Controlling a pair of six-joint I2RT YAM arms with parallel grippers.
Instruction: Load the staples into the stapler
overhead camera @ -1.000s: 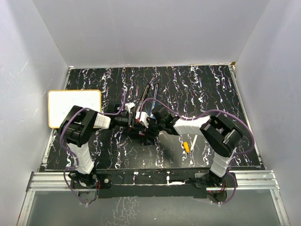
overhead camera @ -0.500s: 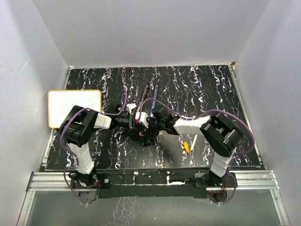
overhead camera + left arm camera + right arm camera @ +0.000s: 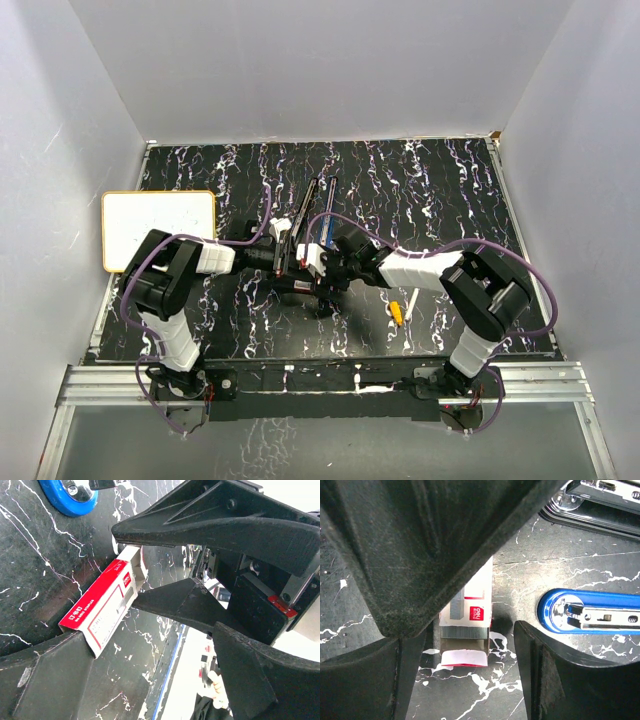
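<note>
The staples box (image 3: 102,607), red and white, appears to lie flat on the black marbled table. Its open end (image 3: 465,630) shows a grey strip of staples and a white flap. My right gripper (image 3: 485,651) is open around that end, with a clear gap to its right finger (image 3: 570,680). My left gripper (image 3: 168,663) is open wide, and one finger (image 3: 45,680) touches the box's other end. A blue stapler (image 3: 590,612) lies open just beside the box, with a black stapler (image 3: 600,505) behind it. In the top view the two grippers meet at the table's centre and partly hide the box.
A white board with a yellow rim (image 3: 158,228) lies at the left edge. A yellow object and a white pen (image 3: 400,308) lie right of the grippers. The two open staplers (image 3: 320,198) stretch toward the back. Grey walls close in three sides.
Both grippers have opened, the left one widest, and no longer pinch the box. The right arm's forearm has shifted slightly right and lower.
</note>
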